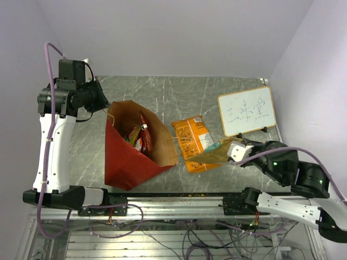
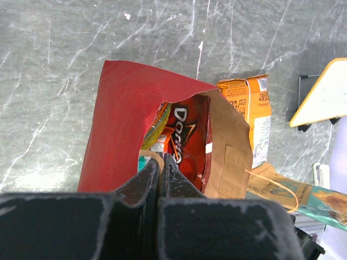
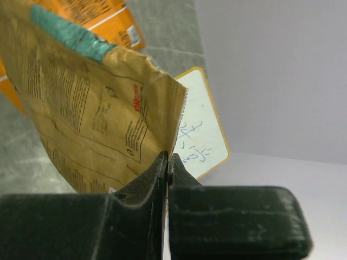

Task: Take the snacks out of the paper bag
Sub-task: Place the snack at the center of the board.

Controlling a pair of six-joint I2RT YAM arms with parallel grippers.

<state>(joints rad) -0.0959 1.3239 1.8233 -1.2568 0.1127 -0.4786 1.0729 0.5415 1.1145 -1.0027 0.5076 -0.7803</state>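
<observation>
The paper bag (image 1: 126, 160), red outside and brown inside, stands open on the table with several snacks (image 1: 139, 135) in its mouth. A red Doritos packet (image 2: 187, 135) is among them. My left gripper (image 1: 104, 106) is at the bag's upper left rim, shut on its twine handle (image 2: 150, 156). An orange packet (image 1: 192, 143) lies flat on the table right of the bag. My right gripper (image 1: 234, 152) is shut on the edge of a brown and teal packet (image 1: 217, 152), held over the orange packet's right side. That packet (image 3: 92, 119) fills much of the left side of the right wrist view.
A white framed whiteboard (image 1: 246, 111) with blue writing stands at the back right, just beyond the right gripper. The grey marble table (image 1: 217, 92) ends at the metal rail (image 1: 179, 206) by the arm bases.
</observation>
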